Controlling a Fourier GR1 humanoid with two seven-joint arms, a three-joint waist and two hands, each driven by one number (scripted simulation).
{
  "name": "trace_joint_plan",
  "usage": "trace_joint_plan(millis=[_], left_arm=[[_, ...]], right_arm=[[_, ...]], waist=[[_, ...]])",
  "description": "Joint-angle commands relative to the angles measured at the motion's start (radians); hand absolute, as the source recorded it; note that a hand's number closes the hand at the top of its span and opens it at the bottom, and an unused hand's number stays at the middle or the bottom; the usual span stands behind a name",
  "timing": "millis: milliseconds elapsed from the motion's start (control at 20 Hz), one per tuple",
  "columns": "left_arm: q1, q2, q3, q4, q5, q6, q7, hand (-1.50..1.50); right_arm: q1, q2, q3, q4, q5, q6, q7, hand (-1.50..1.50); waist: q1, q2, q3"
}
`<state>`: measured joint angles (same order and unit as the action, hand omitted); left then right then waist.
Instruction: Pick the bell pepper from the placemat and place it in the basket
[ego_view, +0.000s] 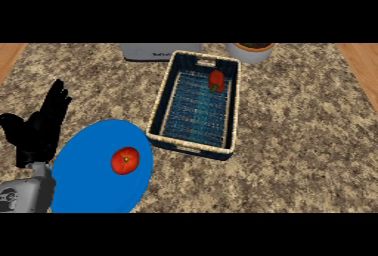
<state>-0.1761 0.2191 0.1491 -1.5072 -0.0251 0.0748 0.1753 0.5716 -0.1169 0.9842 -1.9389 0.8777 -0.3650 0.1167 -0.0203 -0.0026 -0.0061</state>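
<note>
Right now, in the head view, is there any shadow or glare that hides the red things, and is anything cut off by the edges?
Head view: light is even, with no glare; the bell pepper in the basket and the tomato on the blue placemat both show plainly. The grey box and white pot are cut off at the top; the left hand rests open at left.

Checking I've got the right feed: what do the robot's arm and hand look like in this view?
Only one limb shows, at the view's left: a black left hand with slim fingers and a thumb, on a grey forearm with a rounded casing bearing small dark markings near the lower edge. No cables are visible. The right hand is out of view.
</note>
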Motion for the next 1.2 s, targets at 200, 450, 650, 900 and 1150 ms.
trace_joint_plan(millis=[200,450,650,900,1150], left_arm=[[-0.005,-0.007,-0.005,0.005,0.001,-0.002,0.0,0.0],[-0.022,0.007,-0.008,-0.003,-0.007,-0.007,0.002,0.0],[-0.002,-0.005,-0.018,-0.009,-0.005,-0.01,0.0,0.0],[-0.006,0.001,-0.013,0.011,0.002,-0.024,-0.014,0.0],[-0.038,-0.007,-0.025,0.004,0.004,-0.024,0.005,0.0]], right_arm=[[-0.128,0.11,0.048,-0.195,0.121,-0.076,0.184,1.5],[-0.195,0.109,0.008,-0.169,0.191,-0.062,0.26,1.5],[-0.212,0.108,0.006,-0.159,0.233,-0.052,0.327,1.5],[-0.257,0.107,-0.034,-0.145,0.263,-0.026,0.419,1.5],[-0.33,0.107,-0.08,-0.126,0.253,0.02,0.492,1.5]], waist=[[0.003,0.007,-0.003],[0.021,0.011,-0.002],[0.037,0.011,-0.002],[0.042,0.02,-0.002],[0.059,0.022,0.001]])
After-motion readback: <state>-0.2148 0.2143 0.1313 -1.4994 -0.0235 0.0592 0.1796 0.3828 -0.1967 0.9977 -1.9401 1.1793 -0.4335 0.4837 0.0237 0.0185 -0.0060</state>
